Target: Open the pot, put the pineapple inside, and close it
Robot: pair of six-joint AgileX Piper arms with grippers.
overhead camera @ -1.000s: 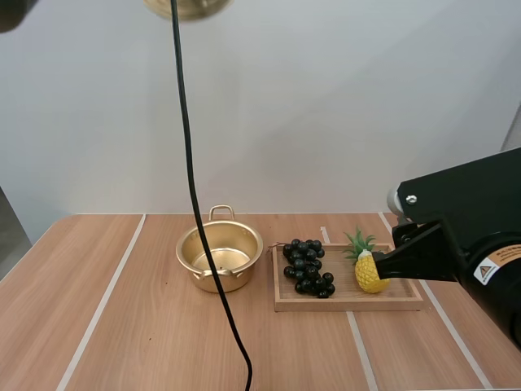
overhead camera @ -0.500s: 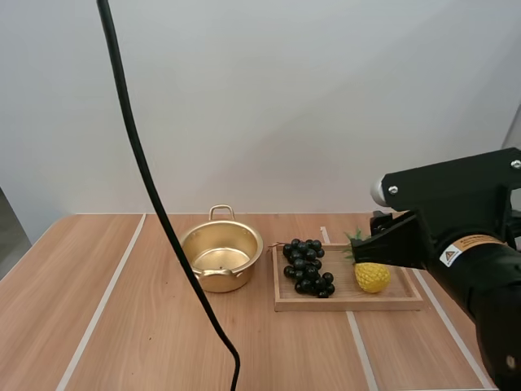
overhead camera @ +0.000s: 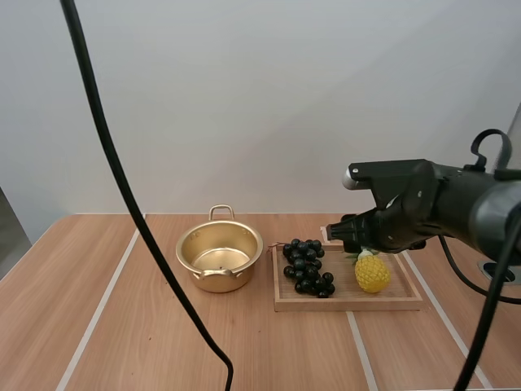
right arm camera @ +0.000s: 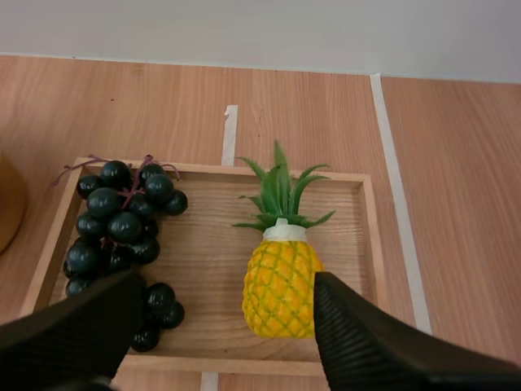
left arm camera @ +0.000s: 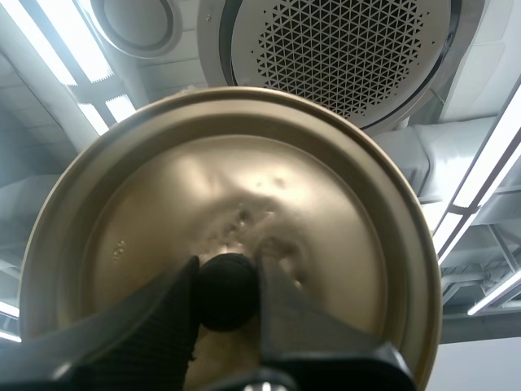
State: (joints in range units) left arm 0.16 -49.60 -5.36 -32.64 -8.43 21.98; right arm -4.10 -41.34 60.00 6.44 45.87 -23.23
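The gold pot (overhead camera: 220, 254) stands open on the table, its inside bare. My left gripper (left arm camera: 225, 293) is shut on the black knob of the gold lid (left arm camera: 326, 212), held up high. A yellow pineapple (right arm camera: 281, 285) with green leaves lies in the wooden tray (right arm camera: 346, 212), leaves toward the far wall. My right gripper (right arm camera: 228, 287) is open just above it, one finger over the grapes' side, the other beside the pineapple. In the high view my right arm (overhead camera: 407, 208) hangs over the pineapple (overhead camera: 372, 274) and hides its leaves.
A bunch of dark grapes (right arm camera: 122, 228) lies in the left half of the tray (overhead camera: 350, 303), close to the pineapple. The grapes (overhead camera: 307, 265) sit between pot and pineapple. The pot is left of the tray. Pale strips cross the wooden table (overhead camera: 122, 326).
My right arm has moved a little left and down over the tray. The lid, seen at the top a second ago, has left the high view.
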